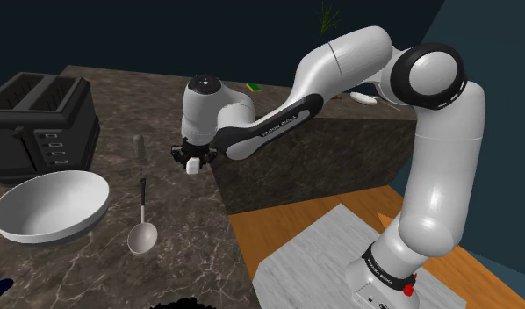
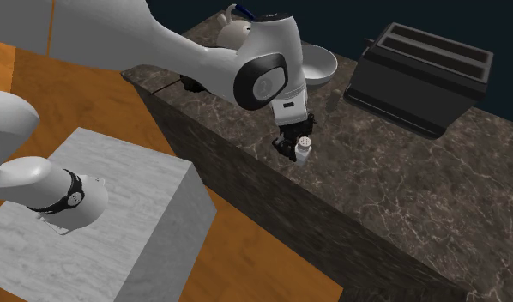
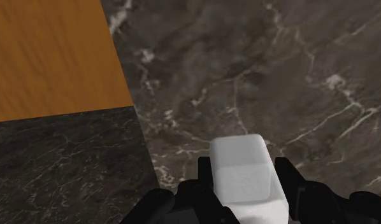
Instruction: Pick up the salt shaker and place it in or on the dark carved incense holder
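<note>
Accordingly, progress was assessed from the shoulder view, working from its left. A dark two-slot toaster (image 1: 41, 123) stood at the far left of the marbled surface (image 1: 177, 224). A white bowl (image 1: 50, 206) sat in front of it, and a ladle (image 1: 143, 230) lay just beside the bowl. None of these items belonged to the task.

At that view's bottom edge, between the ladle and the tool, a dark scalloped shape (image 1: 186, 305) was cut off by the frame. It was judged likely to be the dark carved incense holder, but this could not be confirmed.

Further right, near the edge of the surface, the tool (image 1: 192, 160) pointed downward with the white salt shaker (image 2: 304, 147) clamped between its fingers (image 3: 285, 178). The wrist view showed both black fingers pressed against the shaker's sides. The second exterior view showed the shaker's perforated cap and its tilted body. The shaker appeared clear of the surface, although contact at the base could not be ruled out.

Status: the grasp was judged complete, and the lift begun or just finished.

Outstanding steps: carry the shaker to the holder, lower it in or onto the holder, and release. The shaker and the presumed holder were well apart, so the placing half of the task was not yet done.
</note>
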Action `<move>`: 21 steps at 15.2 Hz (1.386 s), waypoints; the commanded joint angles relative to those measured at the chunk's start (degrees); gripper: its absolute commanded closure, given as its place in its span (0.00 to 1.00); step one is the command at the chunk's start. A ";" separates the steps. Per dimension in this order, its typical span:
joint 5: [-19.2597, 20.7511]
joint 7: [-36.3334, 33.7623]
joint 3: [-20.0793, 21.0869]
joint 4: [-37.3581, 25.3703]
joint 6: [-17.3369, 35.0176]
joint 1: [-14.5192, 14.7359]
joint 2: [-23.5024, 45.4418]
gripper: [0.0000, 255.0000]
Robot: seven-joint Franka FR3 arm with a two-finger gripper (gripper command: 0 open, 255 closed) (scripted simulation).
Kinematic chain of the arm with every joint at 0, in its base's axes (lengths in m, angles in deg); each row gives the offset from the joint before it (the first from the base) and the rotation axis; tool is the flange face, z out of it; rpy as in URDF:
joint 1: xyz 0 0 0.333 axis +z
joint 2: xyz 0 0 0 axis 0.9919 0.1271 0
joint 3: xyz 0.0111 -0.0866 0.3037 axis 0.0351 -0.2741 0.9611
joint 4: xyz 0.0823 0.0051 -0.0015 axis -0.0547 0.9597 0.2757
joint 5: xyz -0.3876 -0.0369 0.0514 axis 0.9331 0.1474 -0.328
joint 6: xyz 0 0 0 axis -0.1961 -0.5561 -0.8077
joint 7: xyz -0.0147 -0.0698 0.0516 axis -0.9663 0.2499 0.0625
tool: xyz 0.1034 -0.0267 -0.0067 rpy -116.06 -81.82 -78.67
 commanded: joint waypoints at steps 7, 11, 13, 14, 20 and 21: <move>-3.35 2.91 1.69 -0.64 -2.59 -1.20 -2.83 1.00; -5.49 4.80 2.68 -1.37 -4.43 -1.89 -4.58 1.00; -6.52 5.73 3.13 -1.81 -5.39 -2.20 -5.41 1.00; -7.02 6.18 3.34 -2.05 -5.88 -2.34 -5.81 1.00; -9.88 8.80 4.47 -3.80 -8.94 -3.08 -8.04 1.00; -9.99 8.91 4.51 -3.88 -9.07 -3.11 -8.13 1.00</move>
